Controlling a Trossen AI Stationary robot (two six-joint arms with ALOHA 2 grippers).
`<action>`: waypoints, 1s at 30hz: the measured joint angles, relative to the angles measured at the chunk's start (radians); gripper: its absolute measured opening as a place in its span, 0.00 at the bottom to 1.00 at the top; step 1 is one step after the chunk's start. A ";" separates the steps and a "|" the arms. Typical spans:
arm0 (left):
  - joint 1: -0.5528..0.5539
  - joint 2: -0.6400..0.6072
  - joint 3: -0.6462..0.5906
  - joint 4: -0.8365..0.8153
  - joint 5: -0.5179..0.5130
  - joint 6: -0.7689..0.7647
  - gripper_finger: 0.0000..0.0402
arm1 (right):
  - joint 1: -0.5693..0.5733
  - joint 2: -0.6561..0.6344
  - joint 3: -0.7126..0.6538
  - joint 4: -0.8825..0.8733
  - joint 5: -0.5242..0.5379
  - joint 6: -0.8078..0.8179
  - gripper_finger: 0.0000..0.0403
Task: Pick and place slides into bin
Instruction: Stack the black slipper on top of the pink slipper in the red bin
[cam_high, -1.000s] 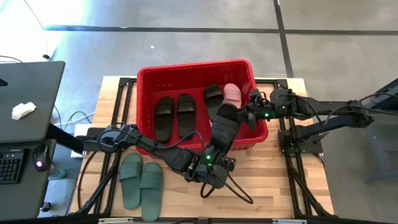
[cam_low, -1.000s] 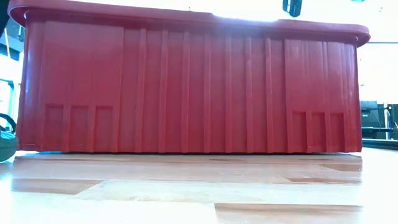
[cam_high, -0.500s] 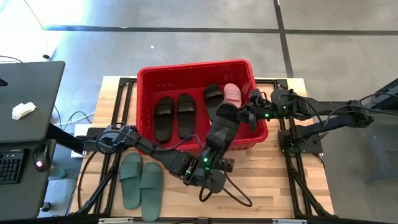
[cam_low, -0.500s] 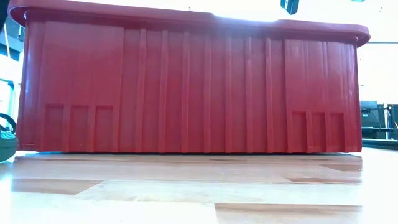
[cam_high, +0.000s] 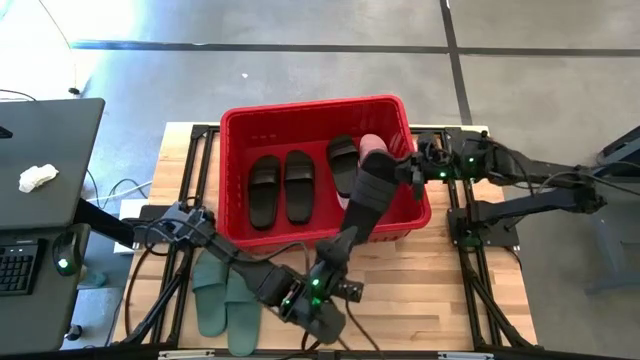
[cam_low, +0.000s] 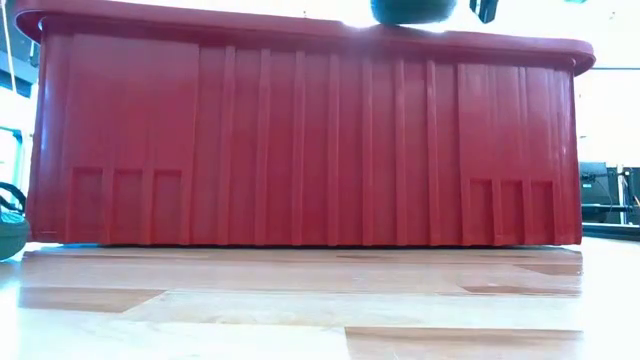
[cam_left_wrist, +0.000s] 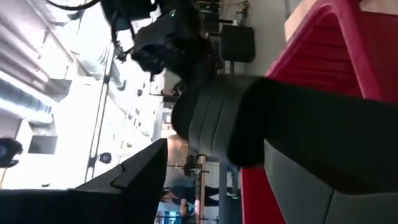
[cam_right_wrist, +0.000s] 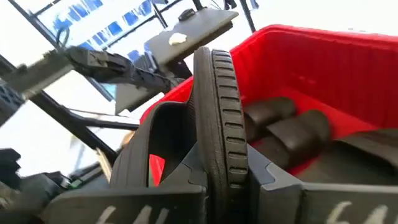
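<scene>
High view | right end effector (cam_high: 414, 172) grips black slide (cam_high: 368, 200) | left end effector (cam_high: 335, 262) wide

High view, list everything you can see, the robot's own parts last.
bin: one, red, mid-table
flat black slides: three, black, inside the bin
pink slide: one, pink, in the bin by the right wall
raised black slide: one, black, held by the right gripper above the bin's front rim
green slides: two, green, on the table, front left
cloth: one, white, on the side desk
left gripper: open, at the raised slide's lower end
right gripper: shut on its upper end
</scene>
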 joint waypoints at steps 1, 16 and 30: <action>-0.006 -0.005 0.000 0.002 -0.009 -0.001 0.61 | -0.006 0.000 0.026 -0.037 0.002 -0.022 0.04; -0.010 -0.178 0.001 -0.034 0.085 -0.108 0.51 | -0.157 0.197 0.609 -0.606 0.073 -0.394 0.04; 0.226 -0.366 0.001 -0.604 0.656 -0.564 0.41 | -0.462 0.645 0.981 -0.929 -0.245 -0.490 0.04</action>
